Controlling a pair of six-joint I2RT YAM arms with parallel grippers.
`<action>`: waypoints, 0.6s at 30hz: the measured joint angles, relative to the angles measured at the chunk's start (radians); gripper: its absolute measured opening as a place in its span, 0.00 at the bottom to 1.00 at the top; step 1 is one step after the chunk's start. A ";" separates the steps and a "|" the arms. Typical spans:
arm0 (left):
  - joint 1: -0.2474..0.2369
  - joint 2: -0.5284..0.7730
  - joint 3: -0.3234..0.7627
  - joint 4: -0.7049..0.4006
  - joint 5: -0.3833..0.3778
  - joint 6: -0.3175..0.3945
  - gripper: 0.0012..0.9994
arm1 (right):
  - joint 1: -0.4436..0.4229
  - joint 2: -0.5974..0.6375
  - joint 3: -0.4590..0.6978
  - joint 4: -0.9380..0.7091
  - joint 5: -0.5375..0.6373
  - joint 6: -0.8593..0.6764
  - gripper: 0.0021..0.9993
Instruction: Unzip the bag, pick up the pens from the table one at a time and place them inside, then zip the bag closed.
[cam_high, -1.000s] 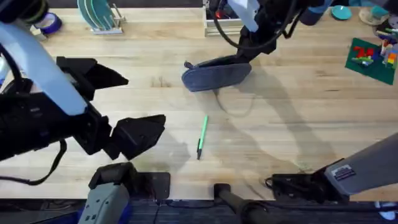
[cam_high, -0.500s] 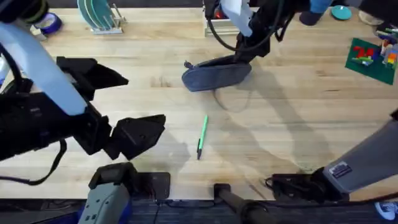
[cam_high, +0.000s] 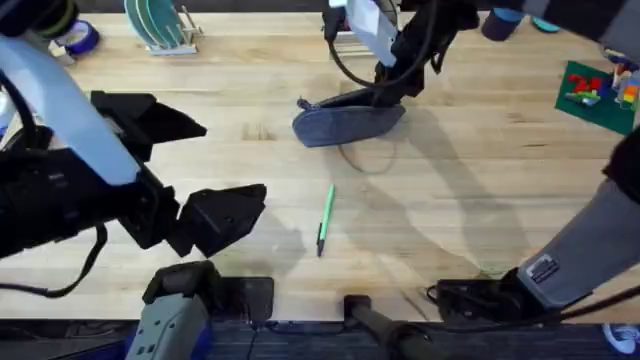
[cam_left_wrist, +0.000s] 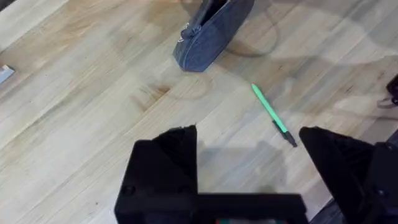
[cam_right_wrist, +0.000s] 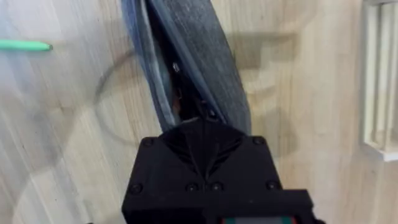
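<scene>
We see the right claw (cam_high: 385, 92) at the far middle of the surface (cam_high: 480, 200), moving down at the open right end of the grey-blue pencil pouch (cam_high: 345, 120); in the right wrist view its two black fingers meet in a point at the pouch's (cam_right_wrist: 186, 56) zipper line, closed there, but we cannot tell if they hold something thin. The pouch lies with its long side across the surface, and its zipper gapes a little, showing a dark slit. Nearer to the arms' bases, well apart from the pouch, the bright green pen (cam_high: 324, 219) lies alone on the pale planks with its dark tip toward us. The left claw (cam_high: 195, 170) hangs over the left part of the surface, released, its fingers wide apart and holding nothing; in its own view the pen (cam_left_wrist: 272, 115) lies just beyond the fingers.
</scene>
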 joint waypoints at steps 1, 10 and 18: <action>0.000 0.000 0.000 0.000 0.000 0.000 1.00 | 0.000 0.008 0.000 0.000 0.000 0.000 0.03; 0.000 0.000 0.000 0.000 0.000 0.000 1.00 | 0.015 0.055 0.000 0.003 0.001 0.000 0.03; 0.000 0.000 0.000 0.000 0.000 0.000 1.00 | 0.027 0.061 0.000 0.005 0.001 -0.005 0.46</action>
